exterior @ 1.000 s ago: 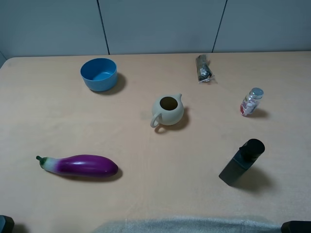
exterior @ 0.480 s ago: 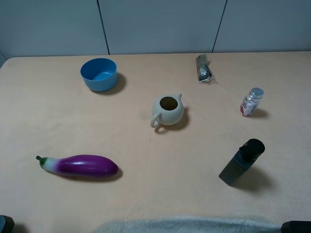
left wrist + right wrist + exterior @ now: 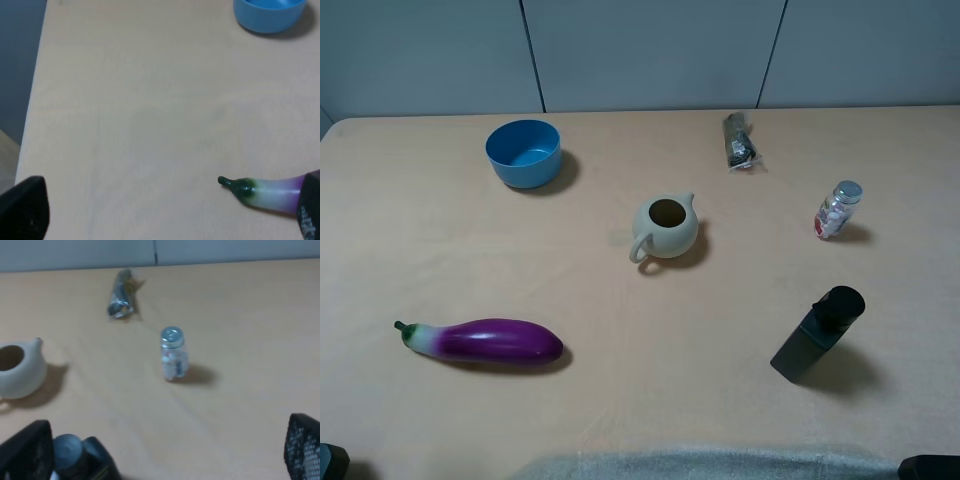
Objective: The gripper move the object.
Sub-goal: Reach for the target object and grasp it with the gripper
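Observation:
The black flat-sided bottle (image 3: 817, 335) with a black cap stands at the front right of the table. In the right wrist view its cap and shoulder (image 3: 80, 457) show just beside one dark finger (image 3: 27, 452). My right gripper (image 3: 165, 450) is open and empty, held back from the bottle near the table's front edge; only a dark corner of it (image 3: 930, 466) shows in the high view. My left gripper (image 3: 167, 205) is open and empty at the front left, with its fingers (image 3: 22, 207) wide apart.
A cream teapot (image 3: 665, 228) stands mid-table. A small clear silver-capped jar (image 3: 837, 210) and a dark wrapped packet (image 3: 739, 141) are at the back right. A blue bowl (image 3: 524, 152) is back left, a purple eggplant (image 3: 485, 341) front left. Grey cloth (image 3: 710, 464) lies at the front edge.

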Robot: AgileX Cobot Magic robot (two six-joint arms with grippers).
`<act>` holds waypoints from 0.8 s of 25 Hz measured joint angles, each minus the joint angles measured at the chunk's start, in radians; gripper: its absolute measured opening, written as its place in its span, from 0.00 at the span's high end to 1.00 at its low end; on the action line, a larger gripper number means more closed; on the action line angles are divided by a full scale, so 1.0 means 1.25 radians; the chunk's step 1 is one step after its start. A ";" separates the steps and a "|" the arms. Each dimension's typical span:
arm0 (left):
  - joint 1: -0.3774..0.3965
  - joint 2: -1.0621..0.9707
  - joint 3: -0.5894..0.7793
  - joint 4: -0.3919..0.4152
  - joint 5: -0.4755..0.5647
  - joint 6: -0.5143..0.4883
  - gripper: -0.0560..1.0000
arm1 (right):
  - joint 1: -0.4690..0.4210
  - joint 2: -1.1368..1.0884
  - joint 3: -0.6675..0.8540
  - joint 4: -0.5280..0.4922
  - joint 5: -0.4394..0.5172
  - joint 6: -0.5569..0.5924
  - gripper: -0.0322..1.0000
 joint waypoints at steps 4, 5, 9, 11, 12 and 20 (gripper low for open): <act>0.000 0.000 0.000 0.000 0.000 0.000 0.01 | 0.000 0.000 0.000 0.014 0.000 -0.013 0.30; 0.000 0.000 0.000 0.000 0.000 0.000 0.01 | 0.000 0.000 0.000 0.016 0.000 -0.015 0.30; 0.000 0.000 0.000 0.000 0.000 0.000 0.01 | 0.000 0.008 0.000 0.029 0.000 -0.020 0.30; 0.000 0.000 0.000 0.000 0.000 0.000 0.01 | 0.000 0.035 -0.002 0.034 0.000 -0.038 0.30; 0.000 0.000 0.000 0.000 0.000 0.000 0.01 | 0.000 0.056 -0.007 0.036 0.000 -0.050 0.30; 0.000 0.000 0.000 0.000 0.000 0.000 0.01 | 0.000 0.242 -0.080 0.040 -0.006 -0.213 0.30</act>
